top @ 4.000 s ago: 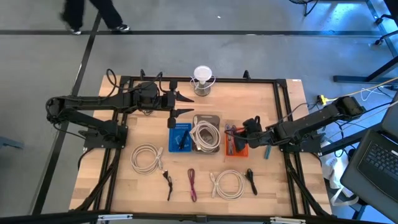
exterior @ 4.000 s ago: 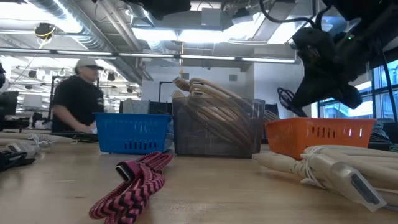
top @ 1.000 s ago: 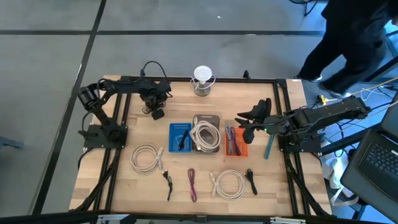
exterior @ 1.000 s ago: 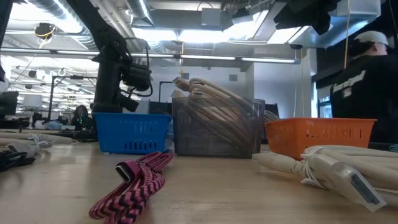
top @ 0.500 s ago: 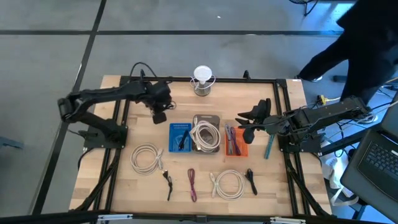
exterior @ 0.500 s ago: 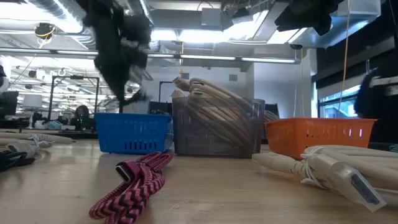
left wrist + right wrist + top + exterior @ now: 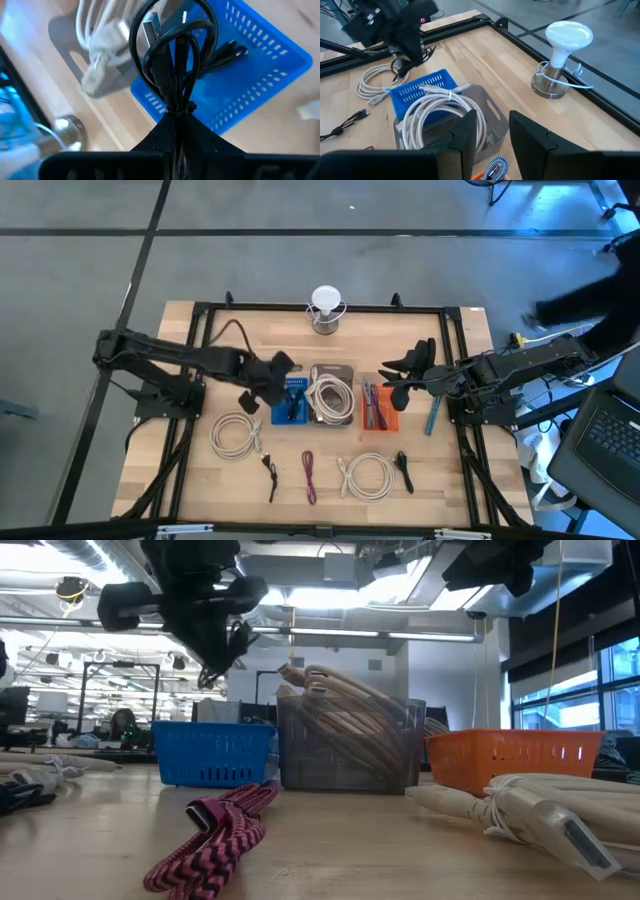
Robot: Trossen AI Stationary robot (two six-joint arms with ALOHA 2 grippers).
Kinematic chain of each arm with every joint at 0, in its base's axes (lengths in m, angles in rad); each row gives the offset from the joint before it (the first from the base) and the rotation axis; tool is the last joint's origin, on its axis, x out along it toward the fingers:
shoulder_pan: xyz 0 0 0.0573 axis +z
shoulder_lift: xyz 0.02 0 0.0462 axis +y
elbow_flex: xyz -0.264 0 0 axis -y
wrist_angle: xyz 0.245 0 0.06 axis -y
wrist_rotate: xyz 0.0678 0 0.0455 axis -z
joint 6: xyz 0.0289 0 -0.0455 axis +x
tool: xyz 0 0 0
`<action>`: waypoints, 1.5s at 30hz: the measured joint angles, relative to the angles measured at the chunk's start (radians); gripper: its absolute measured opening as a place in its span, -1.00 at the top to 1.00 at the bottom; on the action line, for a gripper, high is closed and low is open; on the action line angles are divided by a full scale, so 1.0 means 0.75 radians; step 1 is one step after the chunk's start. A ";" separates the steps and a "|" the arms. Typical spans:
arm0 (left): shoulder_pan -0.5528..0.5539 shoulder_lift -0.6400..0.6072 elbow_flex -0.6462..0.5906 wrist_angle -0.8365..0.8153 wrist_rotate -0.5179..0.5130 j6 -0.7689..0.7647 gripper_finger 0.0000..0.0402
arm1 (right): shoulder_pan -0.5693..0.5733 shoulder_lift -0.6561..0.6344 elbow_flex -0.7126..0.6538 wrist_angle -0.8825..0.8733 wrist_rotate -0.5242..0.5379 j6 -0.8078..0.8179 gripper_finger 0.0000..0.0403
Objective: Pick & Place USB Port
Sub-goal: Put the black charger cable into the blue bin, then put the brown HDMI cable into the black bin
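Left gripper (image 7: 176,112): I see its fingers pinched on a coiled black USB cable (image 7: 172,55), the loop and its metal plug standing out past the fingertips. Directly beyond the coil: a blue slotted plastic basket (image 7: 260,75), another black cable lying inside it. Beside that basket, farther from the gripper: a grey translucent bin (image 7: 335,372) packed with a coiled white cable (image 7: 329,396). On the far side of the bin: an orange slotted basket (image 7: 391,423).

Right gripper (image 7: 398,376): I see it hovering over the orange basket, fingers (image 7: 465,132) spread with nothing between them. Beyond it, at the table's back edge: a white bulb lamp on a metal base (image 7: 562,55).
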 joint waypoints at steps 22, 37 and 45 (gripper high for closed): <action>-0.155 0.359 0.000 0.058 -0.341 0.378 0.94 | 0.000 0.001 0.000 0.000 0.010 -0.004 0.42; -0.195 0.410 0.001 0.221 -0.362 0.404 0.60 | 0.000 0.001 0.000 0.000 0.010 -0.004 0.42; -0.230 0.387 -0.001 0.251 -0.489 0.320 0.39 | 0.000 0.001 0.000 -0.004 0.010 -0.009 0.42</action>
